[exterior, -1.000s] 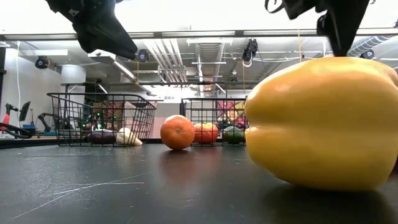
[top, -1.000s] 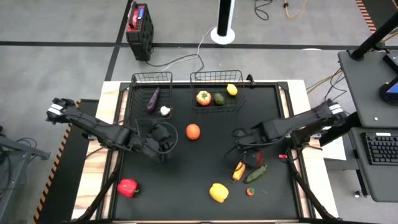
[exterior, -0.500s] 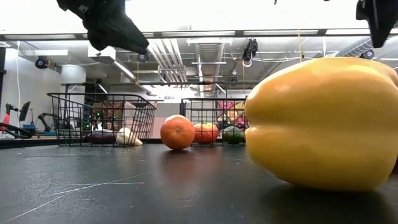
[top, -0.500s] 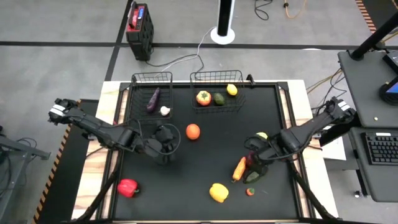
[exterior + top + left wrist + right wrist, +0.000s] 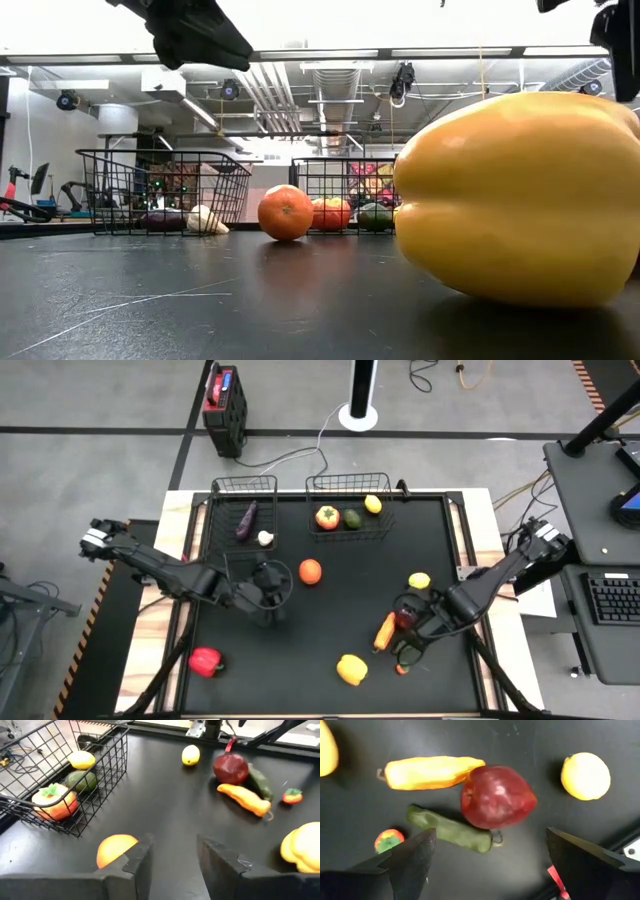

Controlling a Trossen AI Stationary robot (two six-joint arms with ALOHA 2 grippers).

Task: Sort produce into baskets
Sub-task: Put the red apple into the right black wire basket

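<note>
Right gripper (image 5: 410, 640) poised above the red apple (image 5: 497, 796), fingers spread, ready to descend and pinch. Left gripper (image 5: 262, 588) waiting beside orange (image 5: 310, 571), fingers parted, empty.

The left hand (image 5: 172, 857) is seen with its two dark fingers parted and empty above the black table (image 5: 165, 805). A round orange fruit (image 5: 114, 848) lies just beside one finger. A black wire-mesh basket (image 5: 102, 795) holds a red-orange tomato (image 5: 53, 803), a green avocado (image 5: 81, 780) and a yellow lemon (image 5: 81, 759). Farther off are seen a second yellow lemon (image 5: 190, 755), a dark red apple (image 5: 230, 767), an orange long pepper and a yellow pepper (image 5: 301, 847).
</note>
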